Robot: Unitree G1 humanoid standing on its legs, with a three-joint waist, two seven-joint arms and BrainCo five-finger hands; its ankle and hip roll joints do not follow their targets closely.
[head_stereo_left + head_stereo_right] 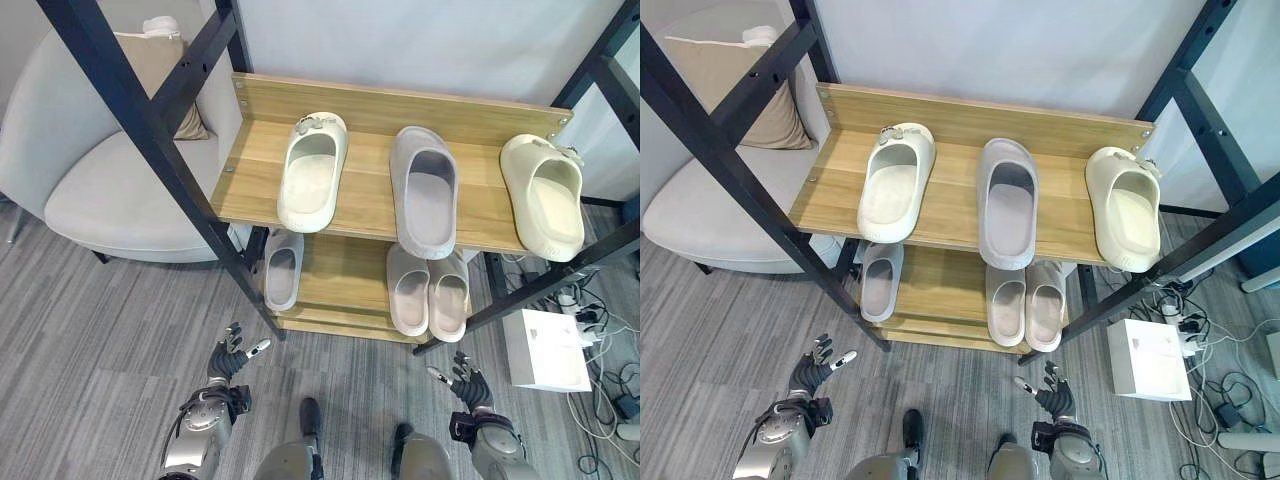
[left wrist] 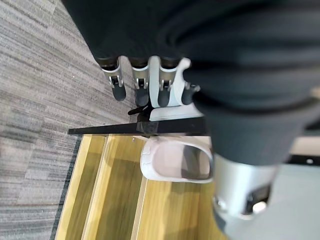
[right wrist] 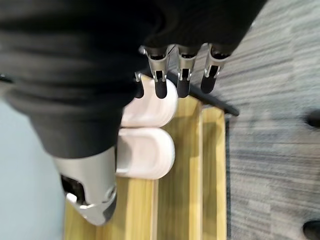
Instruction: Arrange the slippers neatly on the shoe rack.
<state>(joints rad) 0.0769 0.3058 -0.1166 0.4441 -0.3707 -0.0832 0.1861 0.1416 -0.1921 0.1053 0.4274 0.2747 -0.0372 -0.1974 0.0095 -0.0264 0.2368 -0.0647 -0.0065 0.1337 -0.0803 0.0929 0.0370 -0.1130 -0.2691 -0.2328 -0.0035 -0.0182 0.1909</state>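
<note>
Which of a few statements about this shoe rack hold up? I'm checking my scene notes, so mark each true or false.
1. Three slippers lie on the top shelf. True: a cream slipper, a grey slipper and a pale yellow slipper.
2. The left hand holds a slipper. False: it is open and empty, above the floor.
3. The lower shelf carries three slippers. True: a single slipper and a pair.
4. The right hand rests on the top shelf. False: it hangs low, open, in front of the rack.
</note>
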